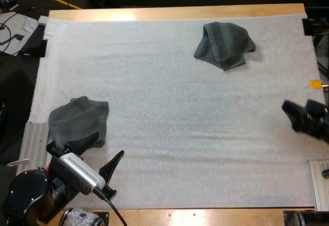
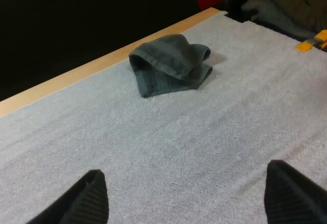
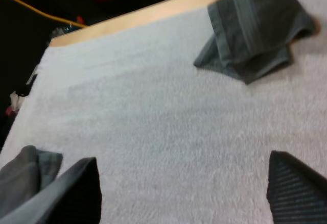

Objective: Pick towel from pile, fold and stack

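Your left gripper [image 1: 103, 151] sits at 7 o'clock, fingers apart and empty, just beside the folded towel [image 1: 78, 120], which looks like the stack spot. Right gripper [image 1: 295, 116] is at 3 o'clock, fingers spread too, holding nothing. Crumpled towel [image 1: 225, 45] lies at 1 o'clock, well apart from both. Fetch it next, probably with the right, since it's nearer.

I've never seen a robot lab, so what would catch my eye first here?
Two dark grey-green towels lie on the white mat: a crumpled towel toward the far right and a flatter towel at the near left. Beside that one the left gripper stands open. The right gripper, also open, is at the mat's right edge.
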`<state>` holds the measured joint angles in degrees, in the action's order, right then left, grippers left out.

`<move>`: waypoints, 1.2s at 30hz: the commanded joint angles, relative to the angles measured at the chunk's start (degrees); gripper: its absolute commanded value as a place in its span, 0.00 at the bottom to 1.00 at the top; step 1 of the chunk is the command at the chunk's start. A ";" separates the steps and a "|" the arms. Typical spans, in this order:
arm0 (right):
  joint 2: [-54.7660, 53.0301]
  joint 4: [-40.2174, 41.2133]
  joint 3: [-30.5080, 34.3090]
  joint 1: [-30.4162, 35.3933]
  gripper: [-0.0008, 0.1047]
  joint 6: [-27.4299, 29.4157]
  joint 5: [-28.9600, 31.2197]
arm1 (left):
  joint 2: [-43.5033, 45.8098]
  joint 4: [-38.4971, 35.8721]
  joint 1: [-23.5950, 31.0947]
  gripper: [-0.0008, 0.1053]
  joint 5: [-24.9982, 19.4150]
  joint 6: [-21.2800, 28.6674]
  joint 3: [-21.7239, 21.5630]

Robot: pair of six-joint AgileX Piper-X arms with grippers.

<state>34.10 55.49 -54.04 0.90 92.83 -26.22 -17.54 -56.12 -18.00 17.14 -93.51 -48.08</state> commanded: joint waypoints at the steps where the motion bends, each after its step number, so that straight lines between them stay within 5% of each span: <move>1: 3.87 -4.18 -0.47 -0.50 0.63 -3.12 0.36 | -0.43 0.73 -0.30 0.59 0.26 -0.44 -0.54; 10: 18.28 -15.34 -0.81 -1.86 0.63 -11.94 3.43 | -0.79 0.73 -0.31 0.59 0.31 -0.47 -0.60; 23: 41.93 -34.95 -0.95 -12.85 0.63 -27.20 17.97 | -0.80 0.66 -0.34 0.59 0.11 -0.67 -0.47; 36: 57.72 -39.26 -7.85 -12.91 0.63 -34.63 18.73 | -0.73 0.50 -0.27 0.59 0.24 -0.85 -0.64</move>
<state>87.61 17.77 -59.68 -12.13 60.06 -7.86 -18.05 -56.13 -18.06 17.25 -93.51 -48.27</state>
